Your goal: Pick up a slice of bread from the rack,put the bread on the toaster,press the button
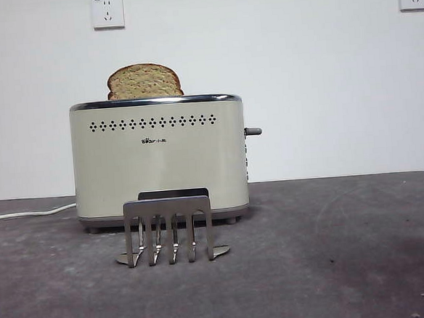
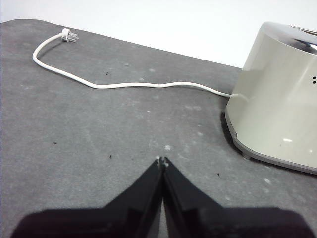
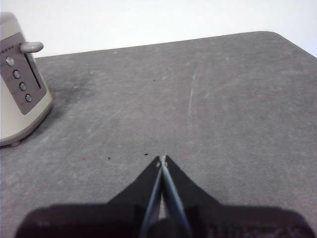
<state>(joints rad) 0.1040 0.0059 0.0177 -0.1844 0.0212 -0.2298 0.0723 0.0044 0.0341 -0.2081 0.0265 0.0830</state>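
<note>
We see a grey table (image 1: 349,251) w/ a cream toaster (image 1: 159,159) upright near its middle. The slice of bread (image 1: 145,81) stands in a toaster slot, domed top poking above the chrome rim. The toaster's lever (image 3: 31,47) sits high on its end panel. Just in front stands the small steel rack (image 1: 169,227) — prongs down. A white cord (image 2: 124,85) trails off across the table. Left gripper (image 2: 162,160) and right gripper (image 3: 162,159) hang over bare table, jaws pressed together, holding nothing — both apart from the toaster.
</note>
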